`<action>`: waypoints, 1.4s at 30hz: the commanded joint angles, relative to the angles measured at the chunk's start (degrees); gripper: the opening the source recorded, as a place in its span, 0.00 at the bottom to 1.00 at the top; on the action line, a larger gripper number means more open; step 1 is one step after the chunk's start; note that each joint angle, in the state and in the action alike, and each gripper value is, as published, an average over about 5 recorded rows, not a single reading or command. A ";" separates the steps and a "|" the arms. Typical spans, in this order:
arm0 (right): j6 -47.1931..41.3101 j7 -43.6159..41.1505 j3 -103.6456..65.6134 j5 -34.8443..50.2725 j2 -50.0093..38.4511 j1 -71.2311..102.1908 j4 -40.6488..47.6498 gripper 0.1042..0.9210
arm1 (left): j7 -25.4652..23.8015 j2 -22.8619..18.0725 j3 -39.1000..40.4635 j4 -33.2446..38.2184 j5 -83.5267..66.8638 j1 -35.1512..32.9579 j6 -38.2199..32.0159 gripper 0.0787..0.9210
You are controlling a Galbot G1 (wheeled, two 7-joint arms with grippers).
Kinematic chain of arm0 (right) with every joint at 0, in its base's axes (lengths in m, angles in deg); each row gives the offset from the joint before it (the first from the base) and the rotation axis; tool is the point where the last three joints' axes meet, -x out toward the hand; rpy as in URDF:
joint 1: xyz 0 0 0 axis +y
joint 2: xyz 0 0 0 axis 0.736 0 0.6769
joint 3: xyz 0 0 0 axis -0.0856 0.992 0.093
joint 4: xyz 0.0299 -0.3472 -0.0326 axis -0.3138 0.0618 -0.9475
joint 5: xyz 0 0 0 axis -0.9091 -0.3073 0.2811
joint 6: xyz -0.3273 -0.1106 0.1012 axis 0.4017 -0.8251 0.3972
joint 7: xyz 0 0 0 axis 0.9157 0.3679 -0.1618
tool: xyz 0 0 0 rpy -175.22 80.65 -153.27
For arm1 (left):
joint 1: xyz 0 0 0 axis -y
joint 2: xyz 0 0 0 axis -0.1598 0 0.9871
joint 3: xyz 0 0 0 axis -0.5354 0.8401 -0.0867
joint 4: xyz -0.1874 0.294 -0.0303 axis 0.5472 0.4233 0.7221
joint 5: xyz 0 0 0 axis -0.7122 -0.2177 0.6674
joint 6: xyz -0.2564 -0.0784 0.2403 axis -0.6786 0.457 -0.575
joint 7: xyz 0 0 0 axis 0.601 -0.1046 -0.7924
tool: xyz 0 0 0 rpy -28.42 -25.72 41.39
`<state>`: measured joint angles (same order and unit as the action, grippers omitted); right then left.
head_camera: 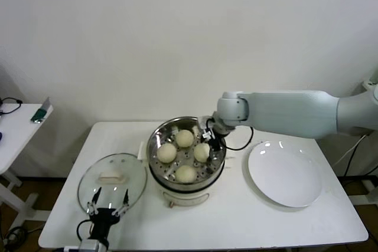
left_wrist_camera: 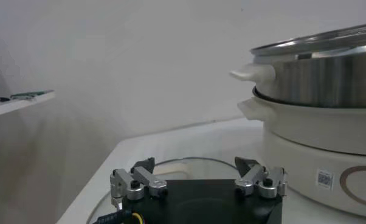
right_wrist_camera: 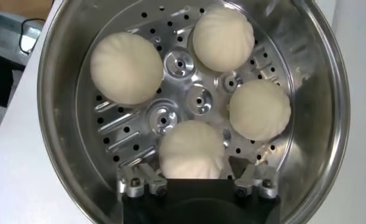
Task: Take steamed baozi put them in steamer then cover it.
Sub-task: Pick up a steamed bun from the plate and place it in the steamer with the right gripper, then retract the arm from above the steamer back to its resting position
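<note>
One white table (head_camera: pixel 248 216) — bare white wall (head_camera: pixel 177 28) behind.

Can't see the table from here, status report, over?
Right gripper open over round shiny steel steamer, one of four cream-white baozi between its fingers. Left gripper open over clear glass lid on table. Nothing in the way.

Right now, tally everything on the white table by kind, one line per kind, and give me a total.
Steamed baozi: 4, all in the steamer
Steamer: 1
Glass cover: 1, lying on the table beside the steamer
White plate: 1, with nothing on it
Total: 7
</note>
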<state>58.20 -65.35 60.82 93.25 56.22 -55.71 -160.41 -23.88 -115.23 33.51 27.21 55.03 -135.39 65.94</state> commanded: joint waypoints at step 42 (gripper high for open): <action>36.81 34.91 -135.14 0.57 -16.20 129.27 -9.65 0.88 | 3.86 3.08 0.33 -0.77 1.86 3.86 -3.97 0.88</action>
<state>80.47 -36.86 -30.53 99.63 25.47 15.01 -168.94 -20.98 -112.34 33.90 27.01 55.37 -132.51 63.03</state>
